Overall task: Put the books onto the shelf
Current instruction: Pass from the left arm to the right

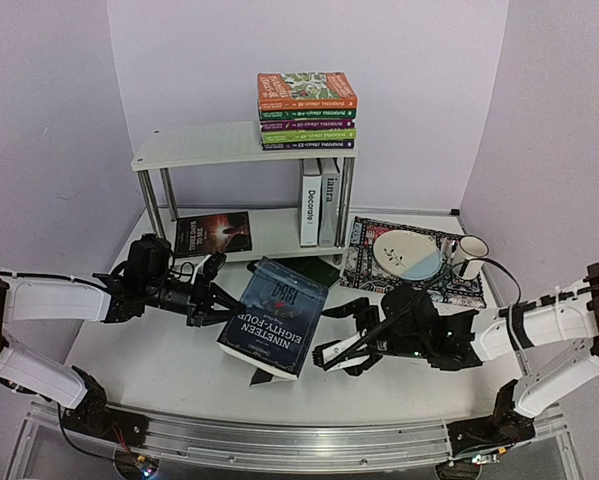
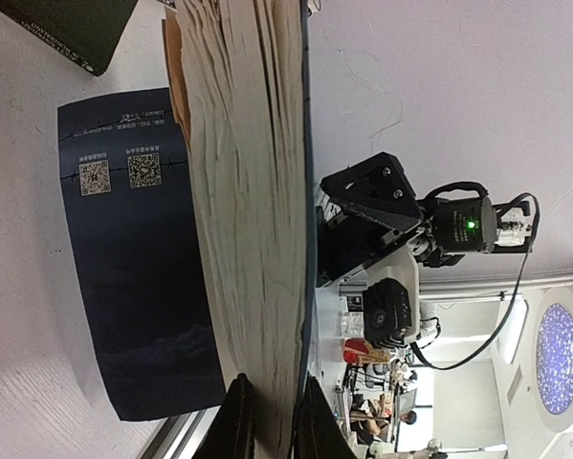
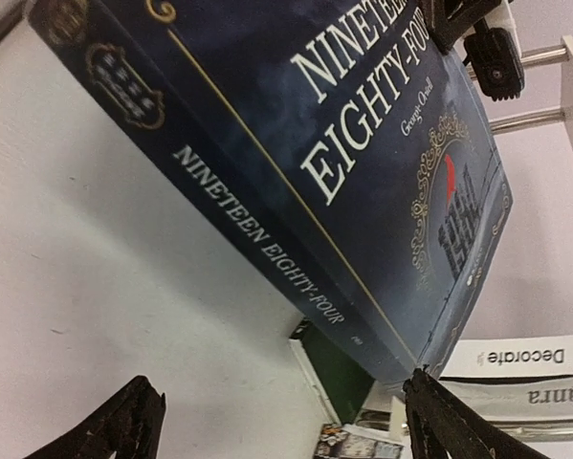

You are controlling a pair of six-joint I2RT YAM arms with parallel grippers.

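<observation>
A dark blue book titled "Nineteen Eighty-Four" [image 1: 275,316] hangs tilted above the table in front of the white shelf [image 1: 194,146]. My left gripper [image 1: 217,301] is shut on its left edge. In the left wrist view the gripper [image 2: 273,426] pinches the page block [image 2: 248,191], and the back cover [image 2: 138,258] hangs loose. My right gripper [image 1: 343,336] stands open just right of the book, touching nothing; its wrist view shows the gripper [image 3: 286,421] below the spine [image 3: 267,253]. A dark green book [image 1: 320,271] lies on the table behind. Several Treehouse books [image 1: 307,110] are stacked on the top board.
"Decorate" [image 1: 310,204] and "ianra" [image 1: 330,200] stand upright on the lower board, and a dark book [image 1: 212,233] lies flat at its left. A patterned mat [image 1: 364,262] at the right carries a plate [image 1: 406,253] and a mug [image 1: 471,252].
</observation>
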